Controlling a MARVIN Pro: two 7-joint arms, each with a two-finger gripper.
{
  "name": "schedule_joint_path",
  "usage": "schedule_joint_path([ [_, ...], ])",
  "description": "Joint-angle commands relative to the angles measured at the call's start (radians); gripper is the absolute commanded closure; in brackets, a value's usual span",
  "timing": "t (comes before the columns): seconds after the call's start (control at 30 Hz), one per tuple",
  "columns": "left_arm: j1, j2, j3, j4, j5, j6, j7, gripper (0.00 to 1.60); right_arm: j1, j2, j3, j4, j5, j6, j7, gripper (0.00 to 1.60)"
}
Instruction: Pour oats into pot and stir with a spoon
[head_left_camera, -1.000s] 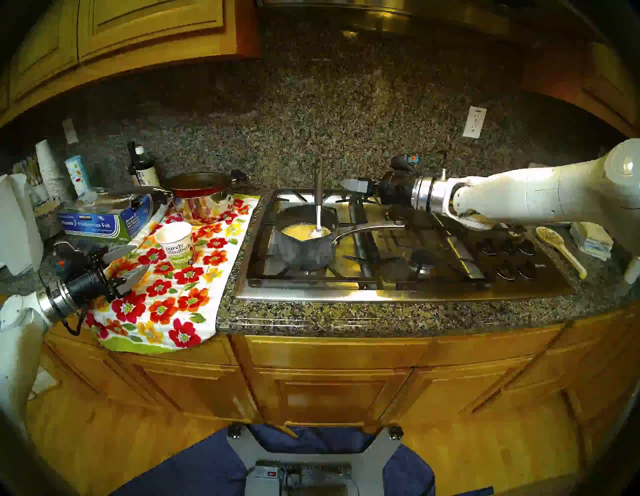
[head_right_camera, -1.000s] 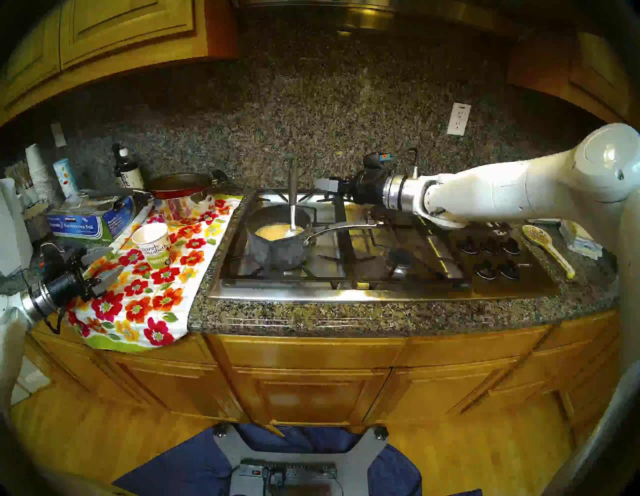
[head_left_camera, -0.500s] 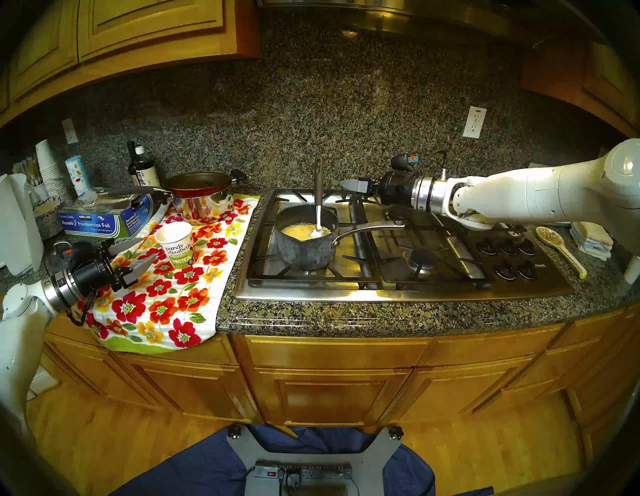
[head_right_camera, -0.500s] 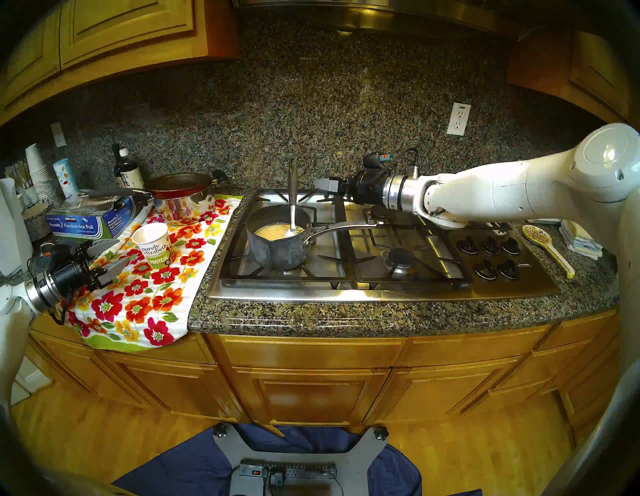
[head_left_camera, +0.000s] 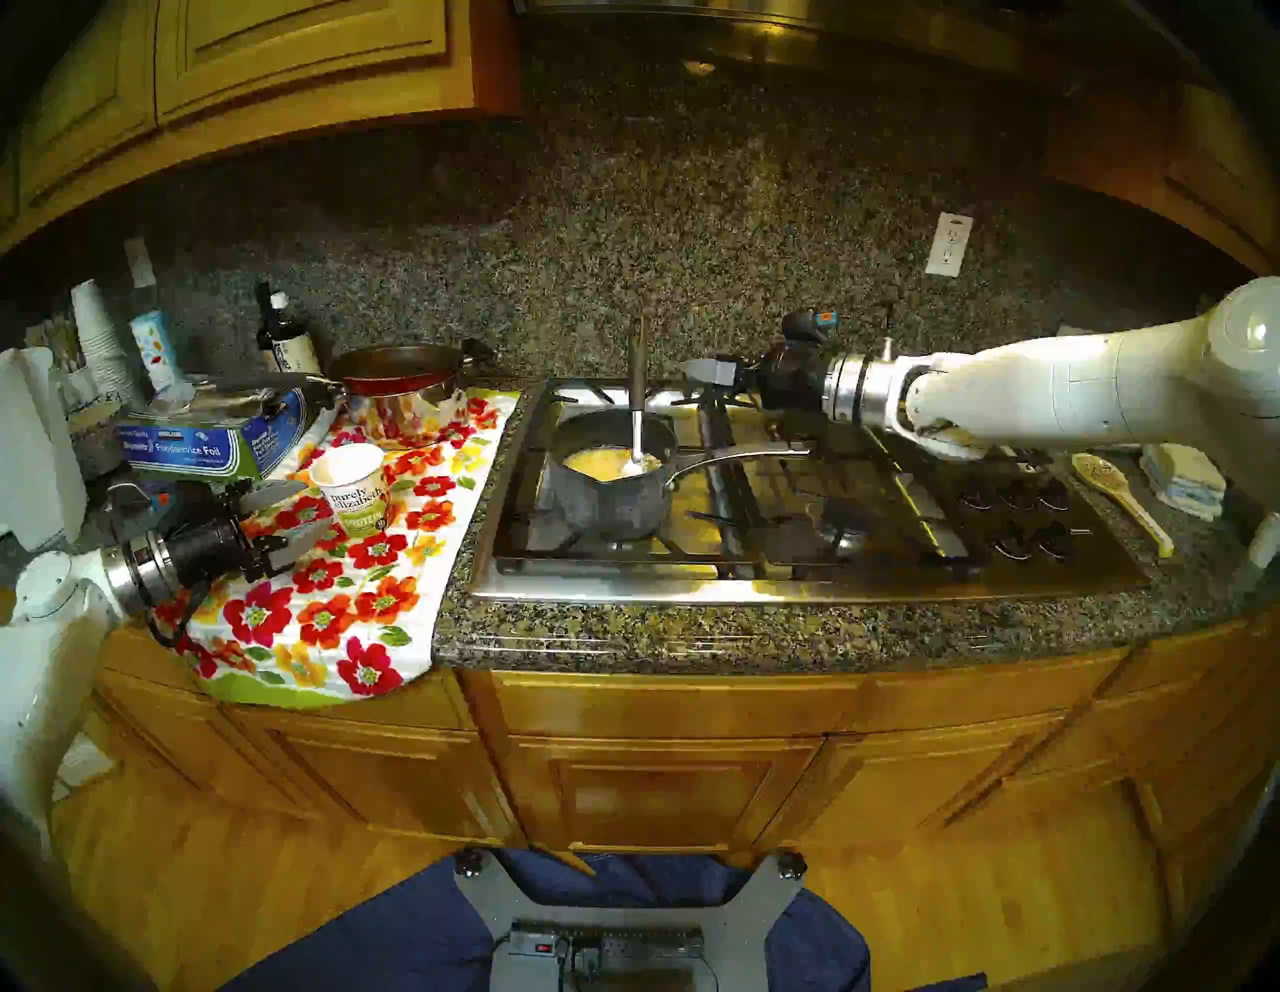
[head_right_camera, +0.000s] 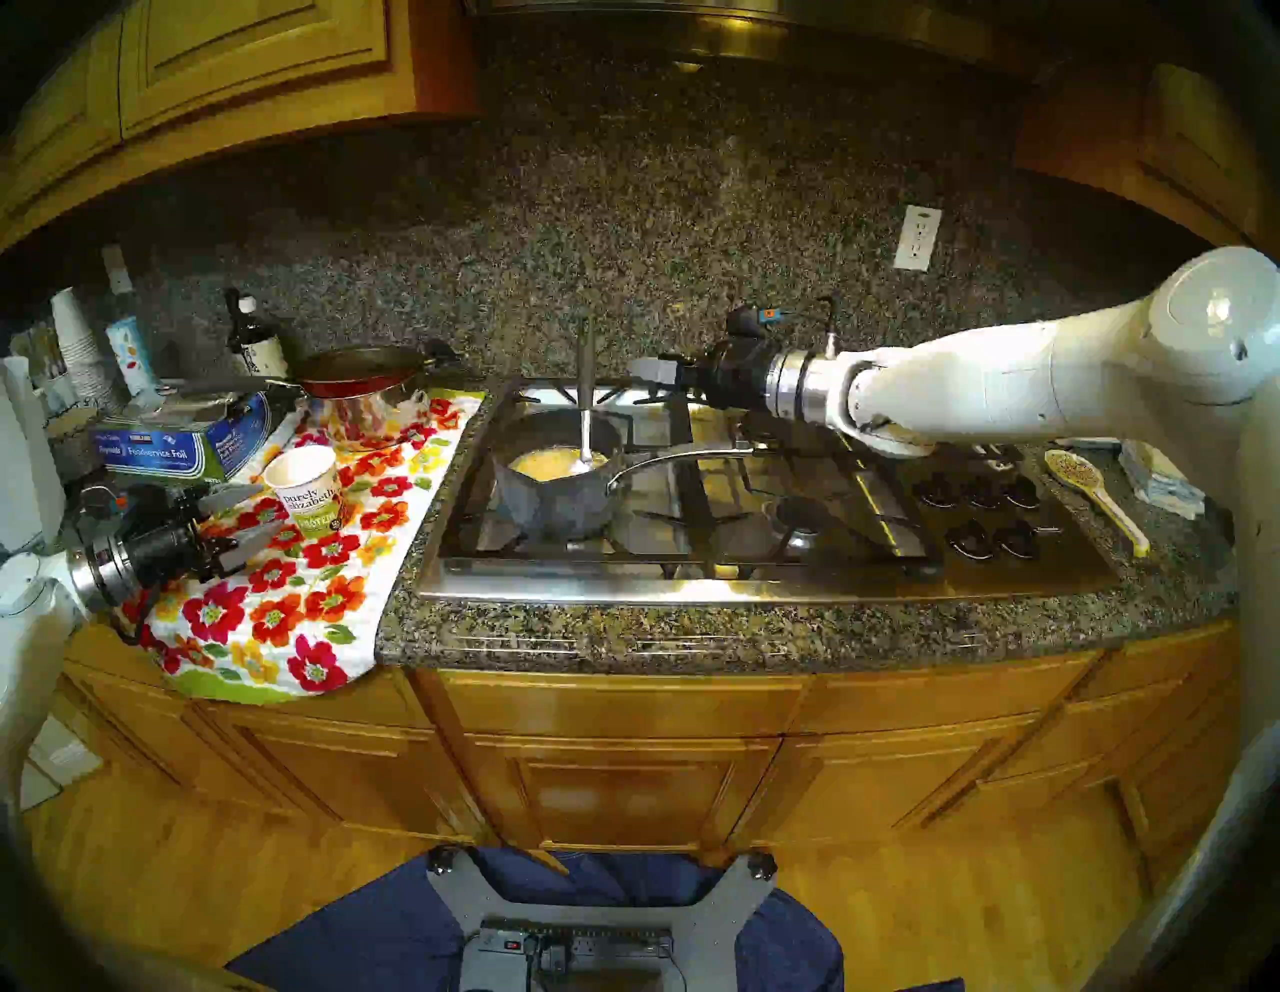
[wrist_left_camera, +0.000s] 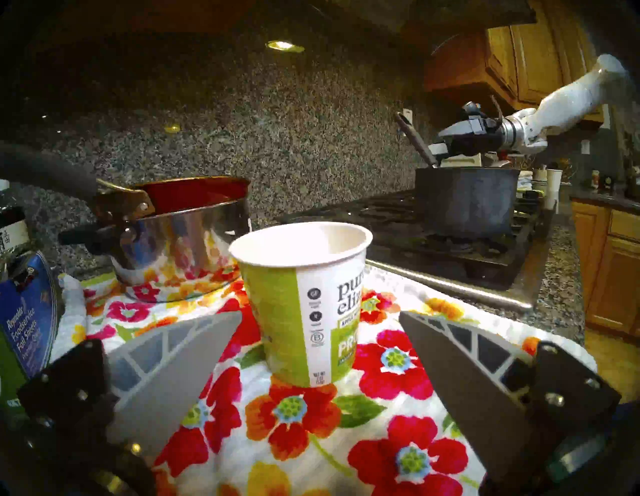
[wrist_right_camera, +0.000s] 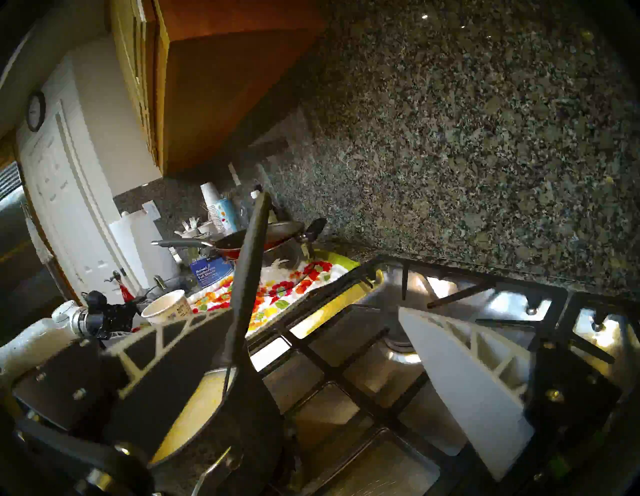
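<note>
The dark grey pot (head_left_camera: 609, 502) stands on the stove's front left burner, its steel handle pointing right. Tan oats (head_left_camera: 597, 463) lie inside it. The dark-handled spoon (head_left_camera: 636, 367) stands in the pot, its pale bowl in the oats. My right gripper (head_left_camera: 692, 370) is open and empty, just right of the spoon handle (wrist_right_camera: 249, 277) and apart from it. The "purely elizabeth" cup (head_left_camera: 353, 495) stands upright on the flowered towel (head_left_camera: 325, 609); its inside looks white. My left gripper (head_left_camera: 308, 511) is open, its fingertips at the cup's left side (wrist_left_camera: 304, 304), not closed on it.
A shiny steel pot with a red pan (head_left_camera: 398, 388) stands behind the cup. A foil box (head_left_camera: 201, 447), a bottle (head_left_camera: 284, 339) and stacked white cups (head_left_camera: 97, 339) crowd the back left. A yellow ceramic spoon (head_left_camera: 1122, 499) and folded cloths (head_left_camera: 1184, 478) lie right of the stove knobs (head_left_camera: 1018, 516).
My left gripper has moved right toward the cup, fingers still open. The right arm, pot and spoon have not moved.
</note>
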Motion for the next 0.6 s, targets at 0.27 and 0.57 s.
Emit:
schedule_joint_path([
  [0.27,-0.086,0.006,0.024,0.002,0.001,-0.021,0.004,0.00,0.037,-0.001,0.018,0.009,0.005,-0.003,0.001,0.00],
  [0.57,-0.123,-0.001,0.061,0.021,0.014,-0.035,0.010,0.00,0.037,-0.001,0.018,0.009,0.005,-0.003,0.001,0.00],
])
